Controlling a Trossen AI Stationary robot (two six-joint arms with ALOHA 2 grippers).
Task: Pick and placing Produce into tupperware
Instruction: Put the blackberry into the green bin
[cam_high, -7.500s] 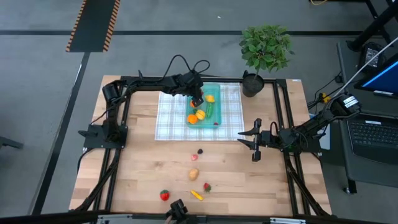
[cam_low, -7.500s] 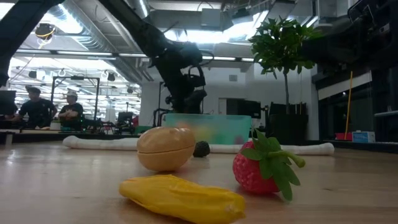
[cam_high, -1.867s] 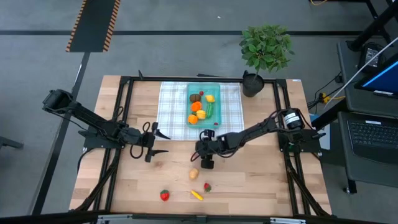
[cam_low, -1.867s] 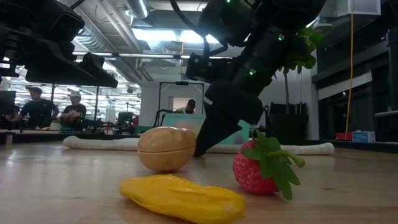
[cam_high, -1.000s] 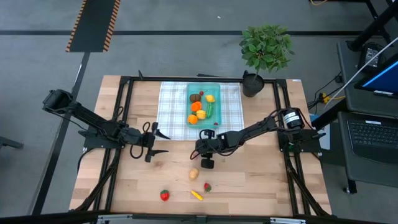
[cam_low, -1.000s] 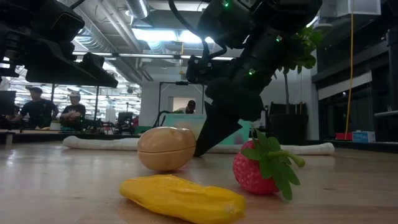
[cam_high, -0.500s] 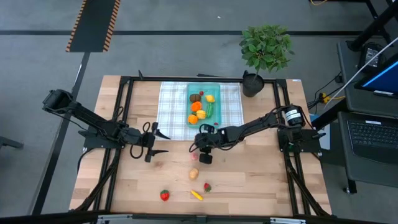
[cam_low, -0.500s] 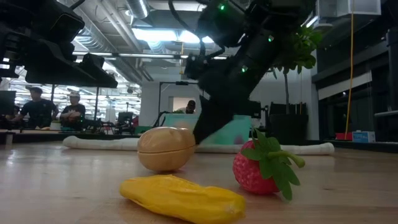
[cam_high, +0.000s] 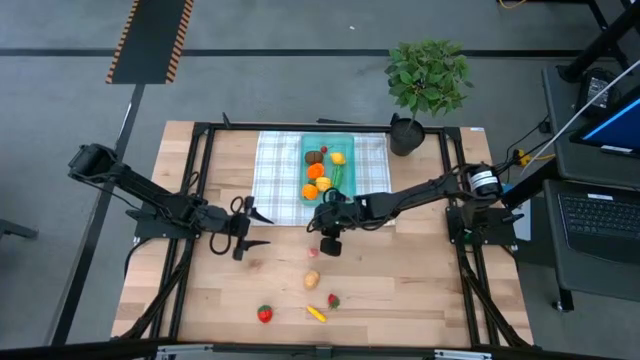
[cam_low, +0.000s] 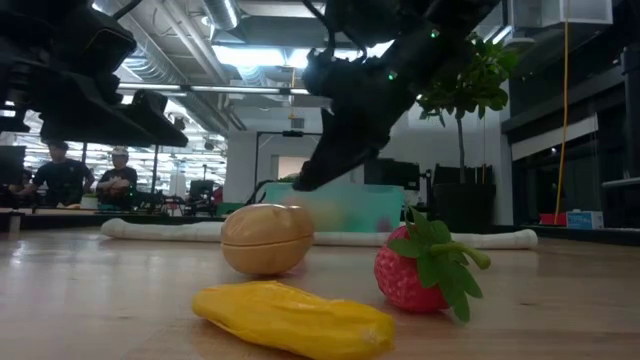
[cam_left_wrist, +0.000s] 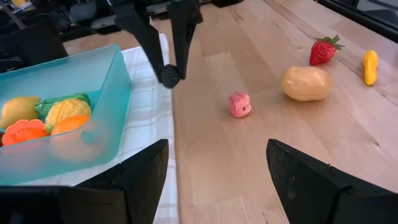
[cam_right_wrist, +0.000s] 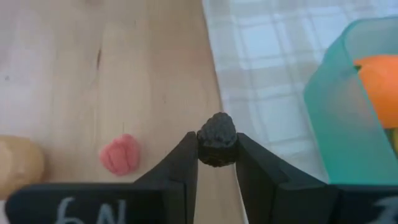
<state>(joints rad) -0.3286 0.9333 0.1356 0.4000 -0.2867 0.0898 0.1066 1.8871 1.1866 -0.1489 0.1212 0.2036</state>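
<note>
One dark berry (cam_right_wrist: 217, 140) pinched in right tool (cam_right_wrist: 217, 163) above wooden table (cam_high: 400, 280); left tool (cam_high: 245, 226) spread.

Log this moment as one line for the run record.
right gripper: shut on dark berry, lifted beside tupperware | left gripper: open, waiting | pink piece, potato on table

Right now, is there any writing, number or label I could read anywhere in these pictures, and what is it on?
"6N": pale, handwritten-looking marks on the dark body of the right gripper, cut off at the picture's edge, so uncertain.
The laptop screen beside the table: too small to read.
Nothing else legible.
</note>
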